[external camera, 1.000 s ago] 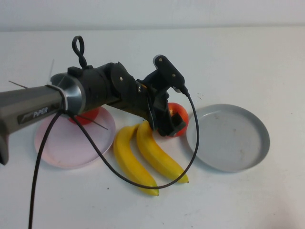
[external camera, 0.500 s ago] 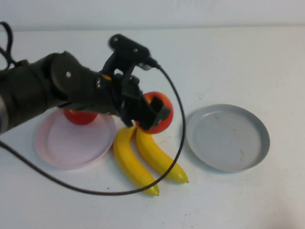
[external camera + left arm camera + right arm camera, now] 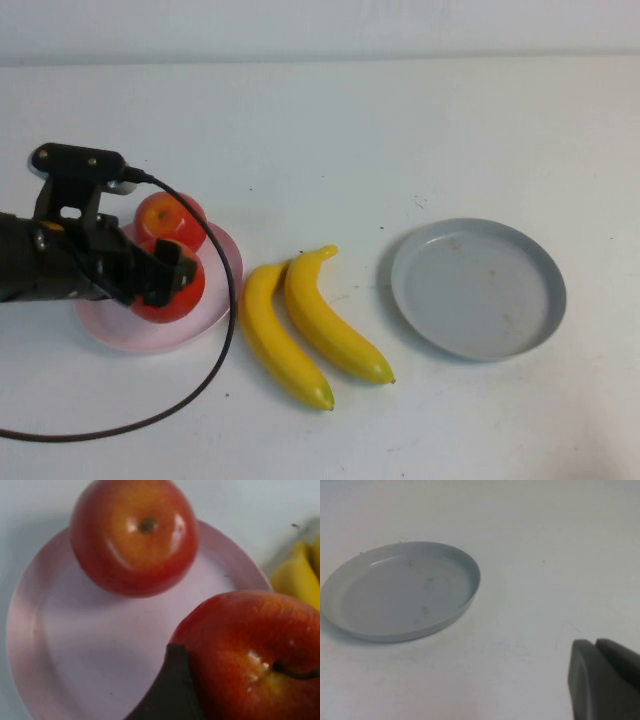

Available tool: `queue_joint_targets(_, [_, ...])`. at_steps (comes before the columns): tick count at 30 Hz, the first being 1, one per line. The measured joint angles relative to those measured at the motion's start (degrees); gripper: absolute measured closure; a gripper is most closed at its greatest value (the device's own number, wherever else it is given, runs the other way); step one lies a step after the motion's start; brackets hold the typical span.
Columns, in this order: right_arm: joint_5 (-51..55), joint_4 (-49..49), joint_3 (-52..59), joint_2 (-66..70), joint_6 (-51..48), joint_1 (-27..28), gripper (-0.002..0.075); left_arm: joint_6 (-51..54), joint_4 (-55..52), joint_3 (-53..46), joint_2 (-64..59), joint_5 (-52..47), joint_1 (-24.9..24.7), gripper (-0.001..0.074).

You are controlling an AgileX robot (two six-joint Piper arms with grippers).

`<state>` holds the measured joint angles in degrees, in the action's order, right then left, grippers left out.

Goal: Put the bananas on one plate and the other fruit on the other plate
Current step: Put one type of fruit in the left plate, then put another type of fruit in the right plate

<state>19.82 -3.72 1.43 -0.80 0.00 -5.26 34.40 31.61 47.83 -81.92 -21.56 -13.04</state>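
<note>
At the left, the left gripper (image 3: pixel 160 282) hangs over the pale pink plate (image 3: pixel 105 322), its fingers closed around a red apple (image 3: pixel 170 290) held above the plate's near right part. A second apple (image 3: pixel 168 218) rests on the plate's far side. Just right of the plate, two bananas (image 3: pixel 300 325) lie side by side on the white table (image 3: pixel 400 130), touching. Further right sits the grey plate (image 3: pixel 478 288). The right gripper (image 3: pixel 605 680) shows only in its wrist view, near the grey plate, fingers pressed together holding nothing.
</note>
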Motion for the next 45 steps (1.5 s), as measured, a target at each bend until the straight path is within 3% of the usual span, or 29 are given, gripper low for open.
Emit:
queue_joint_targets(7, [0.0,0.0,0.0,0.0,0.0,0.0,0.0743,0.2,-0.1,0.0,-6.3,1.9,1.7,0.0157])
queue_joint_targets(12, [0.0,0.0,0.0,0.0,0.0,0.0,0.0743,0.2,-0.1,0.0,-6.8,3.9,1.8,0.0070])
queue_joint_targets(15, [0.0,0.0,0.0,0.0,0.0,0.0,0.0743,-0.3,-0.1,0.0,-6.6,5.2,1.8,0.0066])
queue_joint_targets(21, [0.0,0.0,0.0,0.0,0.0,0.0,0.0743,-0.4,-0.1,0.0,-1.3,4.6,2.0,0.0066])
queue_joint_targets(27, [0.0,0.0,0.0,0.0,0.0,0.0,0.0743,-2.4,-0.3,0.0,10.3,-3.5,2.0,0.0077])
queue_joint_targets(29, [0.0,0.0,0.0,0.0,0.0,0.0,0.0743,-3.4,-0.3,0.0,14.8,-6.8,2.0,0.0155])
queue_joint_targets(34, [0.0,0.0,0.0,0.0,0.0,0.0,0.0743,-3.7,-2.7,0.0,26.1,-13.1,2.0,0.0571])
queue_joint_targets(36, [0.0,0.0,0.0,0.0,0.0,0.0,0.0743,-4.3,-4.7,-0.1,30.5,-15.2,2.0,0.0665])
queue_joint_targets(40, [0.1,0.0,0.0,0.0,0.0,0.0,0.0743,-5.5,-5.6,-2.2,38.9,-16.5,2.0,0.0720])
queue_joint_targets(45, [0.1,0.0,0.0,0.0,0.0,0.0,0.0743,-5.8,-5.6,-4.4,46.4,-18.5,2.0,0.0731])
